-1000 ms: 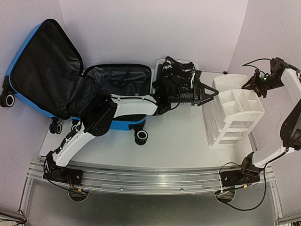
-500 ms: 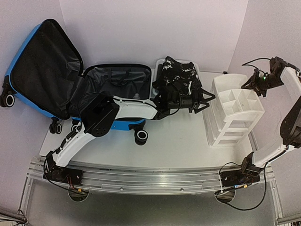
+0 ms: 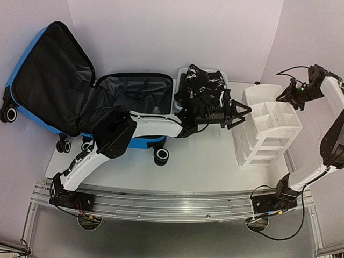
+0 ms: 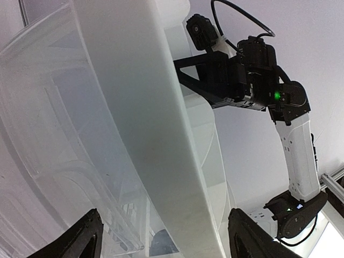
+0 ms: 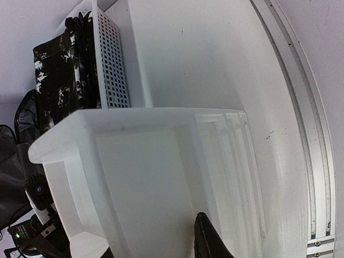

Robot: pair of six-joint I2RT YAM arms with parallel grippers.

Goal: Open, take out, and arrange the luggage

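Here the luggage (image 3: pixel 48 75) is seen lying open at the left of the table (image 3: pixel 204 161). Its lid is propped up towards the far left, the black lining turned to the camera, and the blue shell is shown along the outer edge. The lower half is laid flat beside the lid, its black compartment open upwards, and one black-and-white wheel (image 3: pixel 161 156) is set at its near edge.

The left arm is stretched across the front of the lower half towards the right. The left gripper (image 3: pixel 242 114) is held just beside the white organizer (image 3: pixel 269 129), and its fingers (image 4: pixel 80 242) are spread wide with nothing clasped between them. In the left wrist view the organizer's pale wall is seen close in front of the fingers.

Behind the left gripper a white perforated basket (image 5: pixel 112 64) is placed, and a black-and-white patterned garment (image 3: pixel 203 83) is heaped in it.

The right gripper (image 3: pixel 285 97) is raised above the far right corner of the organizer. Two dark fingers are caught at the bottom of the right wrist view, and its jaws are apart.
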